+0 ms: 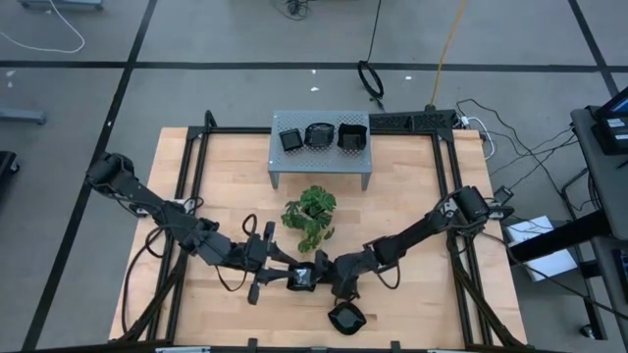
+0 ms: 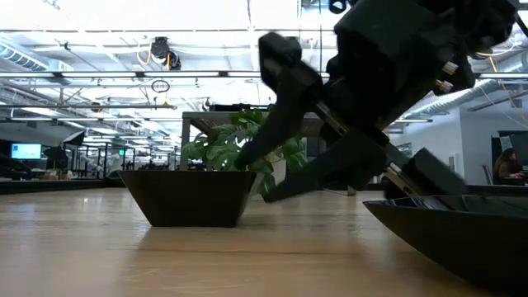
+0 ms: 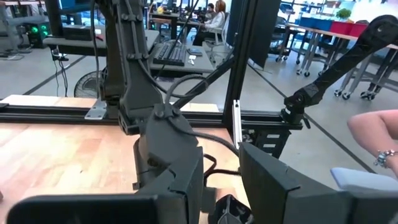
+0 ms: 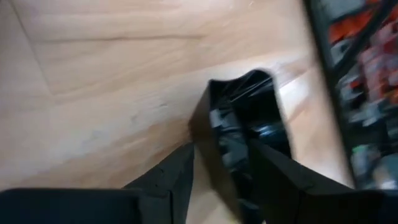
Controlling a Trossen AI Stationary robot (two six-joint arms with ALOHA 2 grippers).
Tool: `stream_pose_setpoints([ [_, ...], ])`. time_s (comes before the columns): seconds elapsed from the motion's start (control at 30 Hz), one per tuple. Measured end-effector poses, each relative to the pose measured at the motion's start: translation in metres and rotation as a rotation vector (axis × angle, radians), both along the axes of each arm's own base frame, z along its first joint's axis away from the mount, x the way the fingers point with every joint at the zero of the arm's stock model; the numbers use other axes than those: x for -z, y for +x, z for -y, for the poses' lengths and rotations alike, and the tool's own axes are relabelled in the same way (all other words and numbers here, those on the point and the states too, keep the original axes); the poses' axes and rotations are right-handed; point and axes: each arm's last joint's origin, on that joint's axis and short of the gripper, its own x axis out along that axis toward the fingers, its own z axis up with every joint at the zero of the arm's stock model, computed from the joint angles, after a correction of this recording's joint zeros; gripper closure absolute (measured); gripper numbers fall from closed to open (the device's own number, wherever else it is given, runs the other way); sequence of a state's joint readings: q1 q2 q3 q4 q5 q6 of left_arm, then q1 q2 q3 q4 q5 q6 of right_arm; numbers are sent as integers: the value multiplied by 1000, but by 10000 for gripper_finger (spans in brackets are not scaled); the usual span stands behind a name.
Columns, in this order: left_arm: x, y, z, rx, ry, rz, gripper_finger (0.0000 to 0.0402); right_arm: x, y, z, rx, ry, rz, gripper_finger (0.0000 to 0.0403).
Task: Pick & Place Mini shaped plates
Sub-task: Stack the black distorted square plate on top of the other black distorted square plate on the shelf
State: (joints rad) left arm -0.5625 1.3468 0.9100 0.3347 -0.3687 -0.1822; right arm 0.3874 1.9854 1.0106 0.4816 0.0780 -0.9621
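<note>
Now, right gripper point(image 4: 221, 171): fingers straddle the rim of a black square mini plate point(image 1: 301, 277) on the surface point(image 1: 226, 186)
Left gripper point(image 1: 277, 275): raised well above that plate; not holding it
Shelf point(image 1: 280, 157): carries three plates

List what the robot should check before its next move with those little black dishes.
1. Centre plate flat on the table: ok.
2. Right gripper at that plate: ok. Firm hold: cannot tell.
3. Left gripper raised well above the same plate, hold: none.
4. Bare space on the shelf: ok.
5. Straight path to the shelf free: not ok, the plant stands between.
6. Near plate apart from both grippers: ok.
</note>
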Motion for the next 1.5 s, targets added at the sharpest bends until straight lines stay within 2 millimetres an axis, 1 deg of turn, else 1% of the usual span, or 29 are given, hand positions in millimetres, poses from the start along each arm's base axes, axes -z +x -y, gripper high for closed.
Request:
stream_pose_setpoints([
  [0.1,0,0,0,0,1,-2,293,-3,4,-1,47,39,-82,279],
  [0.2,0,0,0,0,2,-1,293,-8,8,-3,76,61,-128,300],
  [0.33,0,0,0,0,3,-2,293,-11,11,-4,96,90,-131,335],
  [0.5,0,0,0,0,5,-1,293,-11,11,-4,105,103,-135,390],
  [0.53,0,0,0,0,5,-1,293,-11,11,-4,104,103,-135,396],
  [0.67,0,0,0,0,5,0,293,-11,11,-4,73,71,-126,397],
  [0.73,0,0,0,0,4,0,293,-12,11,-6,28,73,-125,401],
  [0.83,-1,0,0,0,-1,9,293,-20,9,-9,-27,115,-114,401],
  [0.93,-1,0,0,0,0,8,293,-32,9,-12,-59,151,-80,402],
  [1.0,-1,0,0,0,-1,8,293,-42,7,-13,-51,187,-56,402],
  [1.27,-5,-1,0,1,-21,40,293,-101,-8,-10,-26,398,-11,402],
  [1.33,-8,-1,-1,0,-29,57,293,-116,-14,-5,0,423,-9,402],
  [1.4,-9,-1,-1,1,-1,76,293,-130,-20,3,47,430,4,403],
  [1.5,-12,-1,0,8,53,113,293,-144,-33,18,157,391,15,403],
])
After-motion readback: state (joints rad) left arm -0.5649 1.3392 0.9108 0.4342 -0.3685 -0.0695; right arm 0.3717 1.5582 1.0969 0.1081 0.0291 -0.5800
